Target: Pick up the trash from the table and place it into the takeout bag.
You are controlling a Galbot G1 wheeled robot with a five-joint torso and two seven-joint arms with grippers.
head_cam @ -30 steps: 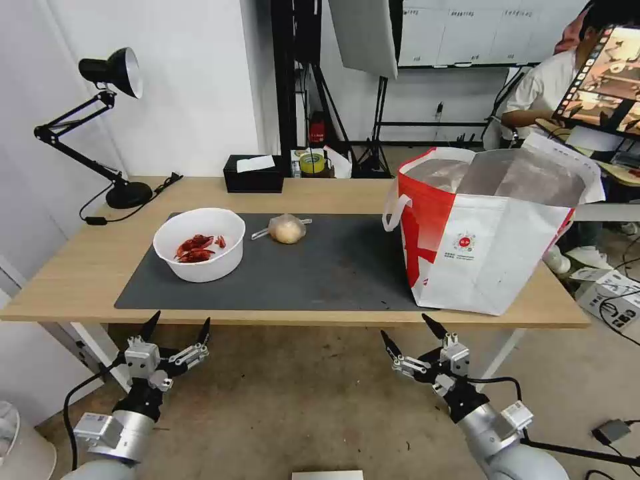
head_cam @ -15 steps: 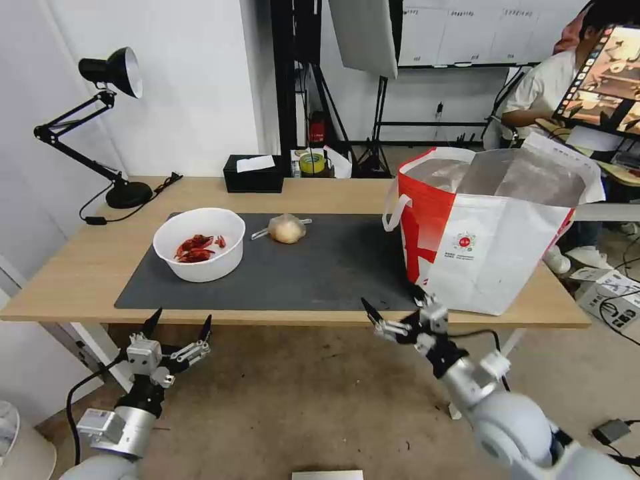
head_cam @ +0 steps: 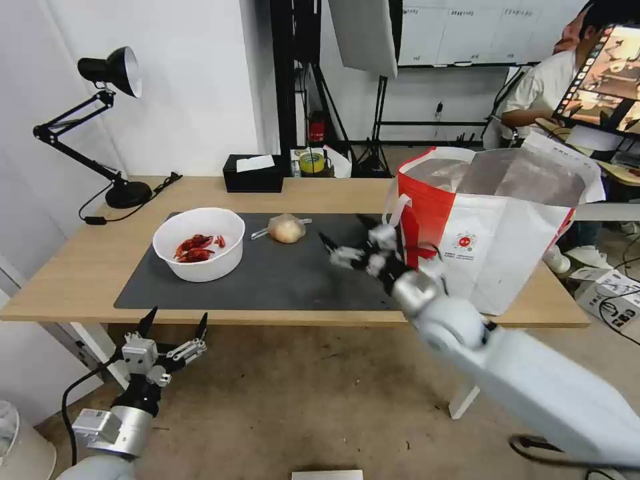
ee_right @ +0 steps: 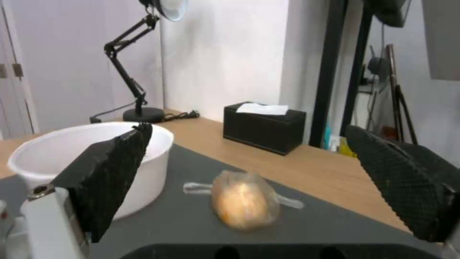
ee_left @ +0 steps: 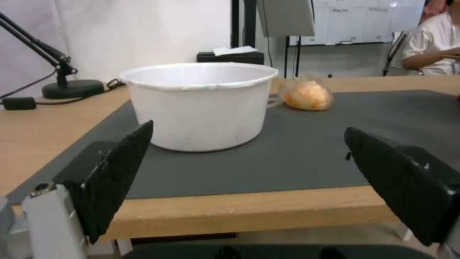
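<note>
1. You are facing a long light-wood counter (head_cam: 87, 267) on white legs, topped by a large dark grey mat (head_cam: 300, 273), in a workshop with white walls. A black articulated desk lamp (head_cam: 100, 120) stands at the far left corner and a black tissue box (head_cam: 253, 175) sits at the back edge.
2. The big boxy white takeout bag (head_cam: 493, 227) with red side panels and silver foil lining stands upright and open-mouthed at the counter's right end.
3. Two pieces of trash lie on the mat: the white round bowl (head_cam: 199, 243) holding red crayfish shells toward the left, and the clear bag with a yellowish lump (head_cam: 287, 229) near the mat's far edge, well apart from the takeout bag.
4. Your right gripper (head_cam: 350, 241) is stretched out above the mat, just beside the takeout bag's red panel, aimed toward the clear bag; its fingers are spread wide and grasp nothing.
5. In the right wrist view the clear bag (ee_right: 245, 205) lies between the parted fingers (ee_right: 103, 176), not yet touched.
6. Your left gripper (head_cam: 172, 325) waits below the counter's front edge, fingers spread, empty, facing the bowl.
7. Judging progress: nothing is in hand, so both pieces appear left to bag; whatever already rests inside the takeout bag is hidden.
</note>
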